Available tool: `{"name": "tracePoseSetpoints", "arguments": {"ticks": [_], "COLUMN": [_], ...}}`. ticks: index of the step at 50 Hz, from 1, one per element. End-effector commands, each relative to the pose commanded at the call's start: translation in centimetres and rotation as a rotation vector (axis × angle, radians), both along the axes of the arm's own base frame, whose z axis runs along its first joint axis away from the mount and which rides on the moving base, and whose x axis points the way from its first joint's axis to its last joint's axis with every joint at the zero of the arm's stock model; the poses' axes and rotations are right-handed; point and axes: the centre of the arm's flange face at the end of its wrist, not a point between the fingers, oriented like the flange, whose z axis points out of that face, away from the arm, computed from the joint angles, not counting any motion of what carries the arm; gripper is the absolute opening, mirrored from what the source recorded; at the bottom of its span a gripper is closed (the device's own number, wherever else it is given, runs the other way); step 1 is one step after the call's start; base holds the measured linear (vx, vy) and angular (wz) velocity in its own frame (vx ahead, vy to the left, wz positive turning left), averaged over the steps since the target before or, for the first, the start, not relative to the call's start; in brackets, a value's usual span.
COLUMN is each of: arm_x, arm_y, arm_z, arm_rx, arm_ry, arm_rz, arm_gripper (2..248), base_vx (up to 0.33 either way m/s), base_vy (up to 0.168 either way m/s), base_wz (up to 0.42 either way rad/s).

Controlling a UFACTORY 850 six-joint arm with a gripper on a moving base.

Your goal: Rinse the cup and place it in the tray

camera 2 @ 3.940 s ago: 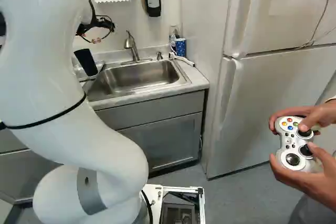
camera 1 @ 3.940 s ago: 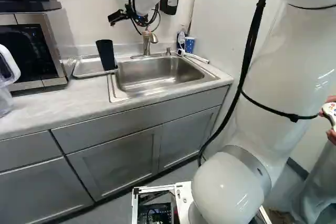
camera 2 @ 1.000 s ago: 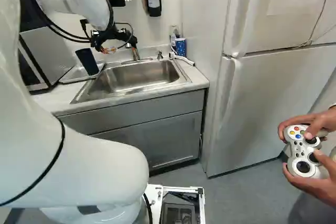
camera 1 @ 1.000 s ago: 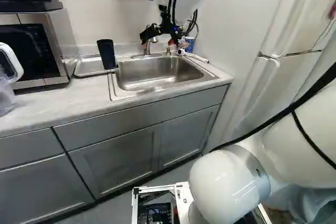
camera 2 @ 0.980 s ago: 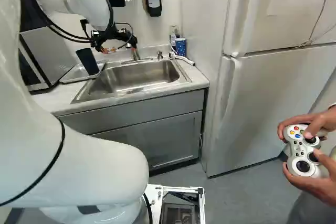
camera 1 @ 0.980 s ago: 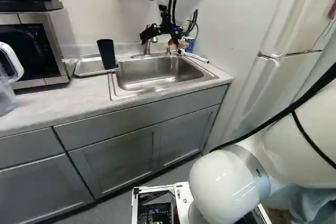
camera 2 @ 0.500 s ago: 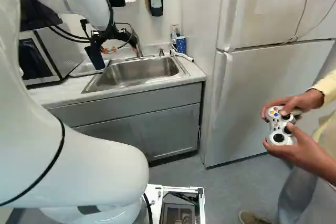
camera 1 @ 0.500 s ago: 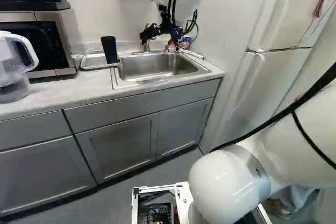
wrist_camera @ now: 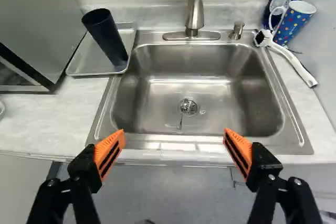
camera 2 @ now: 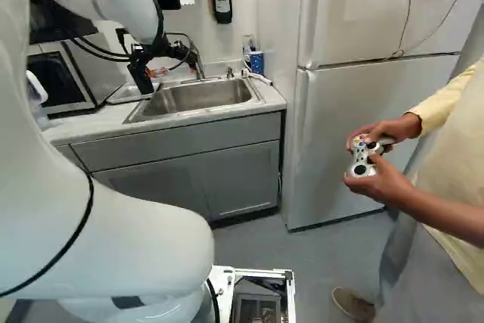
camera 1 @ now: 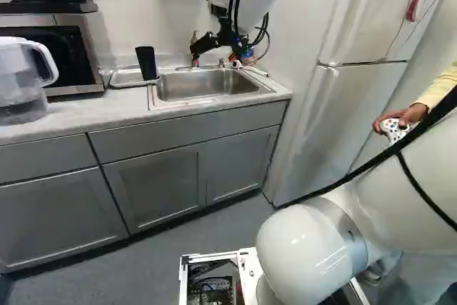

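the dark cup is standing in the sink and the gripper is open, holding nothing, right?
Not quite: the dark cup is on the tray beside the sink, not in it, as the wrist view shows. The gripper is indeed open, holding nothing.

Grey cabinets (camera 1: pixel 153 194) under a pale counter (camera 1: pixel 71 121) line a white wall (camera 1: pixel 132 5), a white fridge (camera 2: pixel 329 104) beside them on grey floor (camera 2: pixel 265 247).
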Motion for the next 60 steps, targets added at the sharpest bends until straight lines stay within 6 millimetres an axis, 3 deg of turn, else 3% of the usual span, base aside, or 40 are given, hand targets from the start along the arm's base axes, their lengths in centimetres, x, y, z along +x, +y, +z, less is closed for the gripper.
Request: {"name": "tracePoseSetpoints", "arguments": {"ticks": [35,60], "arm_x": [0.0,0.0], "arm_y": [0.0,0.0], "arm_z": [0.0,0.0], "arm_rx": [0.0,0.0], "arm_ry": [0.0,0.0], "arm_rz": [0.0,0.0], "arm_gripper": [247,247], "base_vx": [-0.108,-0.002], "base_vy": [-0.081,-0.002], "base_wz": [0.019,-0.001]}}
